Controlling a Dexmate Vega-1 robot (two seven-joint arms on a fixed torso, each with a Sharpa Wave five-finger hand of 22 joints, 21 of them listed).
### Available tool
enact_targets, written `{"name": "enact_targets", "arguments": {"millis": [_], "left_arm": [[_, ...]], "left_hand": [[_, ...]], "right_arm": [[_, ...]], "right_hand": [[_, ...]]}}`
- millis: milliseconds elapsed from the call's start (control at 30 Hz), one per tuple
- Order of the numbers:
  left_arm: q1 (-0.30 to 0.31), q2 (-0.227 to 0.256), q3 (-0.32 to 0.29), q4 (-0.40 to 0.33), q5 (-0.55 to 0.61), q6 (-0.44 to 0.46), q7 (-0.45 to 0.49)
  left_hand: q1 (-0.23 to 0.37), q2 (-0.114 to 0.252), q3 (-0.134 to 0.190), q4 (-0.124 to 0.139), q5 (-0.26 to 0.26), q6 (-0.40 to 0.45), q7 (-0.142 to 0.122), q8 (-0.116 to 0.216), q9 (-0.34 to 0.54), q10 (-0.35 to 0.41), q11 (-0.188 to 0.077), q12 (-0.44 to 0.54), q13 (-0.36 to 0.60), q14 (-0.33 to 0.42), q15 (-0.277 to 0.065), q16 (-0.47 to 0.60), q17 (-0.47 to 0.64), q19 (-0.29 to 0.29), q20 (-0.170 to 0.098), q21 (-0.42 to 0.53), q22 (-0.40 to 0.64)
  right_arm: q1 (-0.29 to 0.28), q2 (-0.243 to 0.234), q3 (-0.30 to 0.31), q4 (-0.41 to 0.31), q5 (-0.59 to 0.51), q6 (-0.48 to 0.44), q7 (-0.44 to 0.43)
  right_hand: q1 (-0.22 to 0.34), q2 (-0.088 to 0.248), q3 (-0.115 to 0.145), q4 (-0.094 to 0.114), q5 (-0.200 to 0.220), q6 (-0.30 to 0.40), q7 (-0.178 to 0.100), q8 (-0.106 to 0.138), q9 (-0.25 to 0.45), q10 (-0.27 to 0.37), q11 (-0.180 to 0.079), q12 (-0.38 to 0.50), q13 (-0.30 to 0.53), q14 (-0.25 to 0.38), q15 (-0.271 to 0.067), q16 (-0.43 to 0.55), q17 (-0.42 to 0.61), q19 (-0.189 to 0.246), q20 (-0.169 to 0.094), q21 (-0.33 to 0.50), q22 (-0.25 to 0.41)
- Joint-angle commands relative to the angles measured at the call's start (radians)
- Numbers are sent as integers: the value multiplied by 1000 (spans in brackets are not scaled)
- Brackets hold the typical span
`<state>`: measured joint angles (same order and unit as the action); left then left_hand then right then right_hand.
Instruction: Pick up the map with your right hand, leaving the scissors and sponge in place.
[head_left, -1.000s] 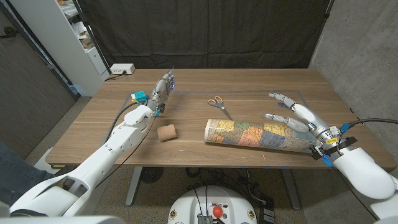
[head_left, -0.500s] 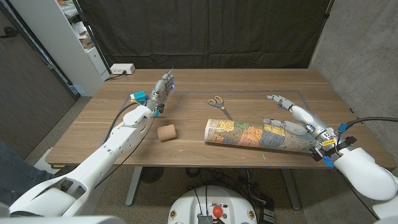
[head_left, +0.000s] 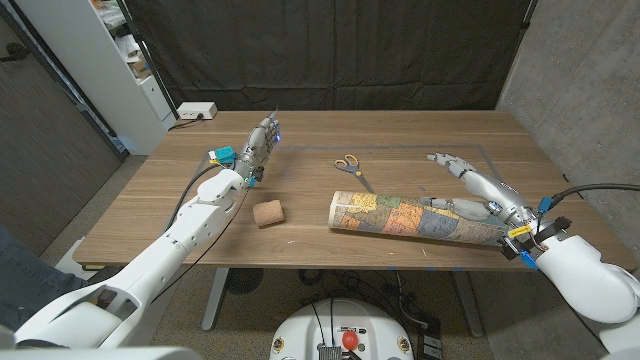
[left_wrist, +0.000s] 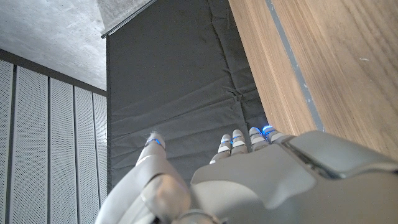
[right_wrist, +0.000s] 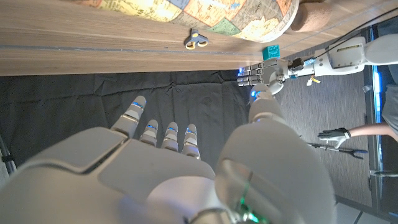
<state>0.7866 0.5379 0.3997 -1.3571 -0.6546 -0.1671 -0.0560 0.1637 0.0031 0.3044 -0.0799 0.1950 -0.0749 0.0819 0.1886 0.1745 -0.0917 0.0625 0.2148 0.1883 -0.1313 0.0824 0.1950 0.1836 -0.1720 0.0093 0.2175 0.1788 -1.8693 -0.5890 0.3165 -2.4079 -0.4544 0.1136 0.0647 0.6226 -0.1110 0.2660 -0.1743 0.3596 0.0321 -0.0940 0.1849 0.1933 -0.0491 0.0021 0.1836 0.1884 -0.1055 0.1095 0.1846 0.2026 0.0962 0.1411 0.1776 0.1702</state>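
Wooden bench (head_left: 400, 135) is seen from the head view, with several things laid on it. The map (head_left: 415, 216) is rolled into a long tube and lies on its side. The right robot hand (head_left: 478, 192) is placed at the far end of the tube, with its fingers stretched out straight beyond it. Nothing is held yet, and it cannot be told if the map is touched. The hand seems to be set there so the tube can be closed on next. The scissors (head_left: 349, 165) are seen beyond the map's other end, well apart from that hand. The sponge (head_left: 268, 213) is seen past the same end, on the side of the left robot hand (head_left: 261, 148). That hand is held up on its edge with nothing in it, its fingers straight and close together, likely kept away so nothing gets bumped.

From the left wrist view, the left hand's back and fingertips are seen against a dark curtain (left_wrist: 180, 99), beside the bench edge.

From the right wrist view, the right hand's fingers (right_wrist: 168, 138) are seen open, with the map close by and the scissors further off.
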Motion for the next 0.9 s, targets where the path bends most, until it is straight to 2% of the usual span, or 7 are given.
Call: {"name": "enact_targets", "arguments": {"millis": [33,300,633,900], "left_arm": [[0,0,0,-1,0,-3,0],[2,1,1,-11,2,0,4],[11,4,0,-27,3,-2,9],[17,2,0,-29,1,-4,10]], "left_hand": [[5,9,5,-6,-6,7,3,3,5,4,0,-1,5,1,2,-1,2,-21,8,-2,4],[5,9,4,-6,-6,7,2,3,5,3,1,-2,5,1,3,-1,2,-21,9,-3,4],[4,10,4,-7,-6,9,2,3,5,3,-1,-2,5,0,4,-2,2,-22,15,-4,4],[4,11,3,-8,-6,10,2,3,6,3,1,-2,5,1,4,-2,3,-21,8,-5,4]], "right_arm": [[-18,1,-10,-61,-125,-89,36],[-26,1,-6,-82,-163,-116,60],[-39,-4,-9,-118,-221,-162,107],[-33,-24,-17,-162,-267,-233,198]], "right_hand": [[15,-12,-5,15,23,-59,4,-13,3,-36,8,-5,4,-22,8,4,4,-17,9,2,2],[12,-19,-14,25,41,-116,14,-12,3,-76,36,-7,4,-48,16,4,7,-35,34,3,2],[12,-21,-20,30,53,-136,21,-6,4,-106,41,-7,4,-74,25,2,8,-52,57,2,2],[12,-21,-26,35,66,-148,26,-3,4,-144,55,-9,5,-109,31,-1,8,-76,69,0,2]]}}
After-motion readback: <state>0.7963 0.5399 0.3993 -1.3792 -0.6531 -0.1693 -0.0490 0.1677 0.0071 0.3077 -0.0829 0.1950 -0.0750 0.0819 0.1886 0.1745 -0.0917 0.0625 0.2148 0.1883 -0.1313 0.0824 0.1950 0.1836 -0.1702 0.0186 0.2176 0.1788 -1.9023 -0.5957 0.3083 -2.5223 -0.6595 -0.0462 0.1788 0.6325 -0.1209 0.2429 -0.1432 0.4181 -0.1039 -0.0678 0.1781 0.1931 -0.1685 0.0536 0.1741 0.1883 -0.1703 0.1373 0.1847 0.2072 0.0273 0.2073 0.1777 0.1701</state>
